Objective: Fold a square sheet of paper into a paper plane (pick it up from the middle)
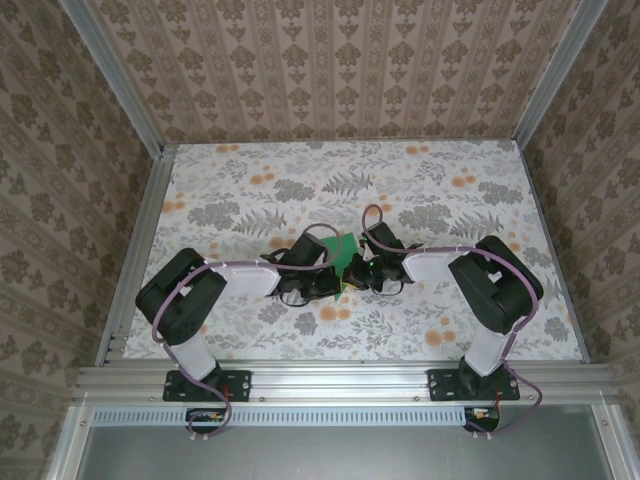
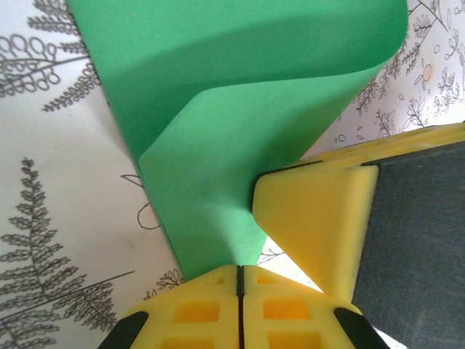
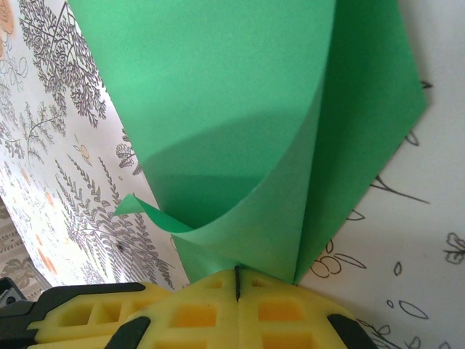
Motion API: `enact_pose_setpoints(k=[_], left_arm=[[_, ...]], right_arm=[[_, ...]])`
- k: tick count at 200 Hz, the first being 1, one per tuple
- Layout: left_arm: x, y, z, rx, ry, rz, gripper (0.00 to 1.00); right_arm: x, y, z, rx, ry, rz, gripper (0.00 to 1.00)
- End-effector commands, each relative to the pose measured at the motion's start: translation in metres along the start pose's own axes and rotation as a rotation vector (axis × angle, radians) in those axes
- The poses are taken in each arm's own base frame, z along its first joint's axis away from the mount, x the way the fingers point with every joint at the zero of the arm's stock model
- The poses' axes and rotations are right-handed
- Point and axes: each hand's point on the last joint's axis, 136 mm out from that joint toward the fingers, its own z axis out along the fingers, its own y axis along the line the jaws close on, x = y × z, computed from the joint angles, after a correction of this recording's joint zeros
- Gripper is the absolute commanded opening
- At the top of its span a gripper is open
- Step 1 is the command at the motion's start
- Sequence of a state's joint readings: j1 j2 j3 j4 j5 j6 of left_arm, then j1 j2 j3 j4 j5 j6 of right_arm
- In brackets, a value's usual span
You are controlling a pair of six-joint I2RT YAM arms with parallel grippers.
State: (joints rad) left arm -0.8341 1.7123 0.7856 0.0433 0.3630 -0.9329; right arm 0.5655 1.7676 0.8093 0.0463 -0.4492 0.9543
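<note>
Both arms meet over the middle of the table (image 1: 250, 190), and the green sheet (image 1: 344, 250) sits right between them. On the left wrist camera the left gripper (image 2: 239, 280) has its yellow pads pressed together, pinching the near edge of the green sheet (image 2: 240, 109). The right gripper's pad (image 2: 312, 218) is just beside it, touching the paper's edge. Over on the right wrist camera, the right gripper (image 3: 237, 280) is clamped the same way, with the paper running straight into the seam between its pads.

The paper itself is rolled over in a soft bend and has no sharp crease. One flap curls across the other, and a small corner pokes out low on the left of the right wrist view. It looks to me like the first fold, bringing the two halves together.

To do it well, I'd say the loose edges need to line up before anything gets flattened. Both pinches should stay firm and level so the sheet doesn't twist. Then the bend wants lowering onto the table and pressing from the middle outward. The risk is a skewed crease, since the flaps look offset. Whether the far corners meet, I can't tell from here.
</note>
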Motion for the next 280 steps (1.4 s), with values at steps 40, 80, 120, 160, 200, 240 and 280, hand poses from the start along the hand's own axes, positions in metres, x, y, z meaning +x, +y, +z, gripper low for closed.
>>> enact_pose_setpoints(k=[40,80,120,160,200,240,280], left_arm=[[0.025,0.042,0.005,-0.177,0.108,-0.067,0.08],[0.039,0.061,0.000,-0.265,0.158,-0.086,0.07],[0.046,0.074,-0.005,-0.338,0.185,-0.098,0.07],[0.050,0.078,-0.003,-0.369,0.211,-0.088,0.06],[0.051,0.078,-0.001,-0.379,0.222,-0.078,0.06],[0.052,0.077,-0.002,-0.380,0.224,-0.071,0.05],[0.052,0.077,-0.002,-0.380,0.225,-0.068,0.05]], right_arm=[[-0.002,-0.018,0.003,0.035,0.004,0.017,0.06],[-0.016,-0.024,0.000,0.048,-0.012,-0.027,0.07],[-0.033,-0.035,-0.004,0.064,-0.038,-0.033,0.07],[-0.055,-0.035,-0.012,0.060,-0.072,-0.059,0.08],[-0.073,-0.042,-0.012,0.076,-0.088,-0.053,0.08],[-0.092,-0.048,-0.017,0.095,-0.116,-0.054,0.08],[-0.107,-0.044,-0.025,0.096,-0.139,-0.067,0.08]])
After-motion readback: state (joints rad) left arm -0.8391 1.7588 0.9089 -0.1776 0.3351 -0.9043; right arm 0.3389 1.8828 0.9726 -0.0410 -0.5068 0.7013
